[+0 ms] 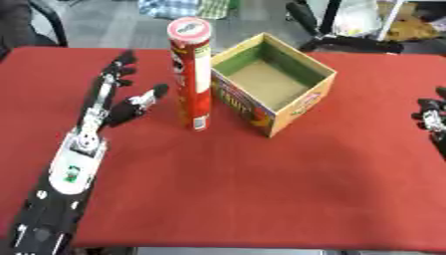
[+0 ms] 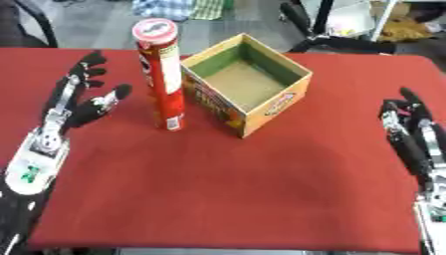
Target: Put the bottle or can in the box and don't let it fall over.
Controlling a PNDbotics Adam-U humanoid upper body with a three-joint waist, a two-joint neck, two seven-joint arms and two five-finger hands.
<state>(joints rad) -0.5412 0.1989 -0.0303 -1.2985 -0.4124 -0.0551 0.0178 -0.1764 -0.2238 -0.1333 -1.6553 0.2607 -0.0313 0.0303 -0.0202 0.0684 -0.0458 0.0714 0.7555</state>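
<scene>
A tall red can (image 1: 192, 74) with a pale lid stands upright on the red table (image 1: 244, 184), just left of an open cardboard box (image 1: 272, 82) that holds nothing. My left hand (image 1: 115, 97) is held open above the table to the left of the can, fingers stretched away from me and thumb pointing at the can, a short gap from it. My right hand (image 2: 405, 124) is held open above the table near its right edge, well away from the box.
Black chair legs (image 1: 344, 37) and a checked cloth (image 1: 187, 7) lie on the floor beyond the far table edge. The red cloth stretches bare between the box and the near edge.
</scene>
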